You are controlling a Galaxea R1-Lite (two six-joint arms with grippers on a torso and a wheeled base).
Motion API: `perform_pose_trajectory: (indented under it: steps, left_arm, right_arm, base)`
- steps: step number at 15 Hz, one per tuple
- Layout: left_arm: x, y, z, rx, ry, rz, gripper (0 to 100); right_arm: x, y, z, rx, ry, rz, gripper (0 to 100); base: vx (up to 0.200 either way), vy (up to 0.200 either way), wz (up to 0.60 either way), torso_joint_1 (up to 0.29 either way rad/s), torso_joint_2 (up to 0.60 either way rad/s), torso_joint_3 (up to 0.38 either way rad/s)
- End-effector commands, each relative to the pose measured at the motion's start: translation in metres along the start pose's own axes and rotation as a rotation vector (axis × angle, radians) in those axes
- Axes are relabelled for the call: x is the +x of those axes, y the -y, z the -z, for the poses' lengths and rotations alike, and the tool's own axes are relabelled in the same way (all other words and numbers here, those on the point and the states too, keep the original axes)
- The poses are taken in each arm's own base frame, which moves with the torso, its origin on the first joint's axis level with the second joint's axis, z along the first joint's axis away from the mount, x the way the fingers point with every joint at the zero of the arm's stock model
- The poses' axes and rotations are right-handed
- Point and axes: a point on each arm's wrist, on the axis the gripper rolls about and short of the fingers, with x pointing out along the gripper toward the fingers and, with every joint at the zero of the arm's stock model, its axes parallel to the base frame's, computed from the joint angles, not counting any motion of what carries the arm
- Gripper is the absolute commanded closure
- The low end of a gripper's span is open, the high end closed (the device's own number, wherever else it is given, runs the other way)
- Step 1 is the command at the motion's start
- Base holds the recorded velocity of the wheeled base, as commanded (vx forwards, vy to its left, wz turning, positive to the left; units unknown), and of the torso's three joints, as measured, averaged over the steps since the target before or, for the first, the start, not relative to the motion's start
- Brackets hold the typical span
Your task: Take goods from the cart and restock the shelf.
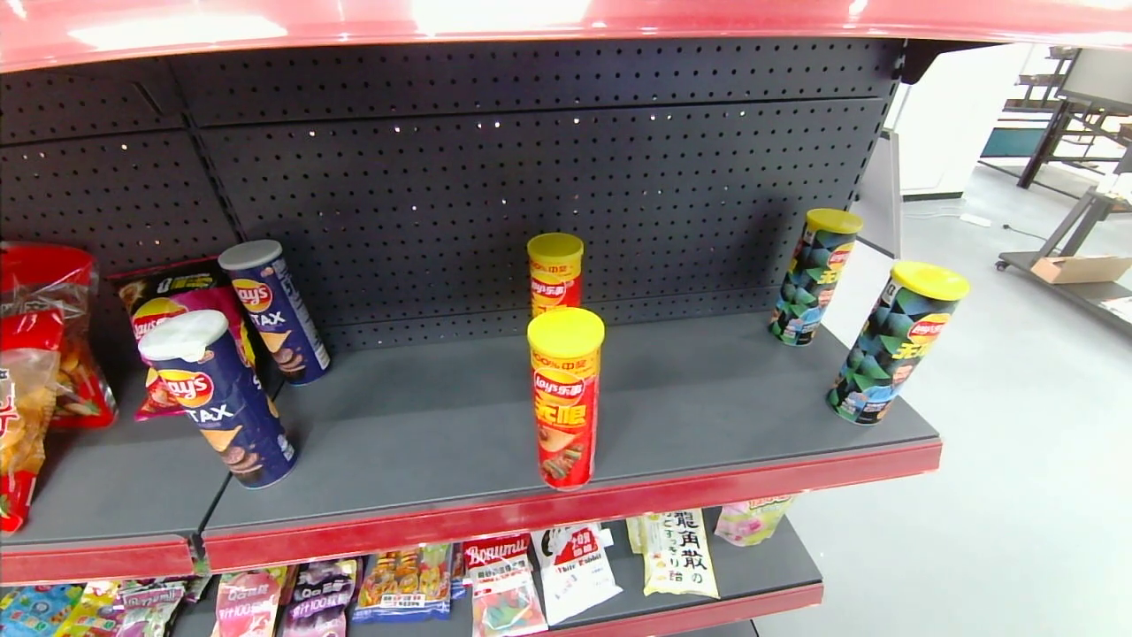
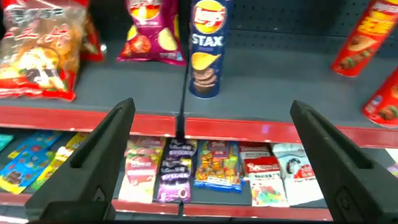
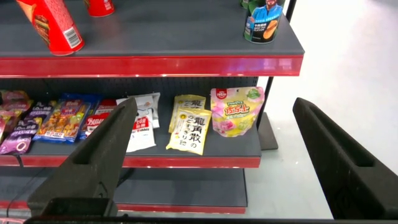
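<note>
On the grey shelf (image 1: 424, 442) with a red front edge stand chip cans: two dark blue ones (image 1: 221, 398) (image 1: 276, 311) at the left, two red ones with yellow lids (image 1: 564, 398) (image 1: 554, 274) in the middle, and two green-patterned ones (image 1: 893, 343) (image 1: 814, 276) at the right. My left gripper (image 2: 211, 155) is open, level with the shelf's front edge, facing a blue can (image 2: 206, 50). My right gripper (image 3: 217, 155) is open with nothing held, facing the lower shelf (image 3: 186, 163) below the right end, with a green can (image 3: 264, 20) above.
Snack bags (image 1: 35, 354) sit at the shelf's far left. The lower shelf holds several small packets (image 1: 495, 579). A perforated dark back panel (image 1: 531, 177) closes the shelf behind. Open floor (image 1: 1017, 442) lies to the right, with a trolley (image 1: 1074, 270) farther off.
</note>
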Motion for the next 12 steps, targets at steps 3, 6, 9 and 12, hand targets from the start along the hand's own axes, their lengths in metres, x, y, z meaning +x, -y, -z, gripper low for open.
perform_pose_trajectory:
  steps: [3,6,9,12]
  left_arm:
    - [0.0003,0.0003,-0.0009,0.001,-0.003,0.007,0]
    - [0.0002,0.0003,-0.0008,0.0,-0.001,0.007,0]
    - [-0.0002,0.0002,-0.0007,0.0,0.002,0.009,0]
    - [-0.0005,0.0002,-0.0016,0.001,0.005,0.009,0]
  right_arm:
    - [0.0002,0.0,0.0,-0.001,-0.003,0.0,0]
    - [0.0002,0.0001,0.0,-0.001,-0.003,-0.001,0]
    - [0.0002,0.0001,0.0,-0.001,-0.003,-0.001,0]
    - [0.0001,0.0,-0.0004,-0.001,-0.001,-0.003,0]
  base:
    - [0.0,0.0,0.0,0.0,0.0,0.0]
    - [0.0,0.0,0.0,0.0,0.0,0.0]
    - [0.0,0.0,0.0,0.0,0.0,0.0]
    - [0.0,0.0,0.6,0.004,0.0,0.004]
